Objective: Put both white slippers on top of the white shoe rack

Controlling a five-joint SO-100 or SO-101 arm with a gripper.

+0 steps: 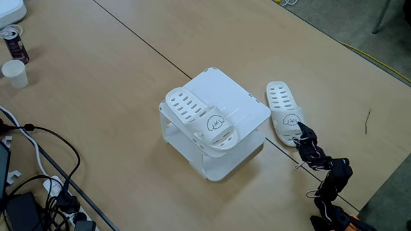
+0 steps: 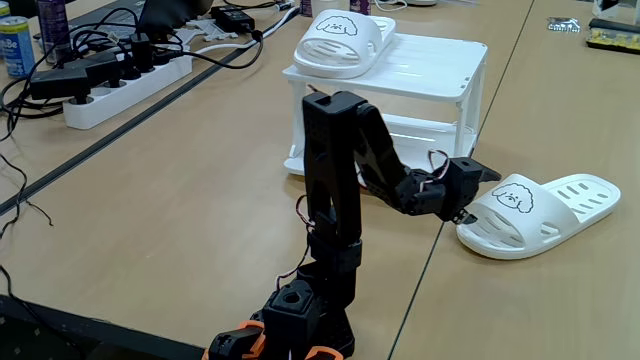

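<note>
**Fixed views: one slipper on the rack, the claw at the toe of the other**

Both fixed views show the black claw (image 1: 302,131) (image 2: 478,190) at the toe end of the second slipper (image 1: 283,109) (image 2: 545,210), which lies flat on the table (image 1: 96,115) (image 2: 180,200). The claw's tip overlaps the slipper's front edge right beside the dog-face drawing. Whether the fingers are spread, closed, or gripping the strap cannot be told from either view, since the dark parts merge together.

That slipper rests just beside the white shoe rack (image 1: 241,102) (image 2: 440,75), not touching it.

The first slipper (image 1: 199,119) (image 2: 338,42) sits on the rack's flat top, toward one edge, with its toe hanging slightly past the rim.

Behind the claw, the black arm (image 1: 331,179) (image 2: 335,180) rises from its base with orange parts.

Farther out on the table are a white paper cup (image 1: 14,72), a dark can (image 1: 15,43), a white power strip (image 2: 125,88) and tangled black cables (image 1: 38,167) (image 2: 100,50).
</note>
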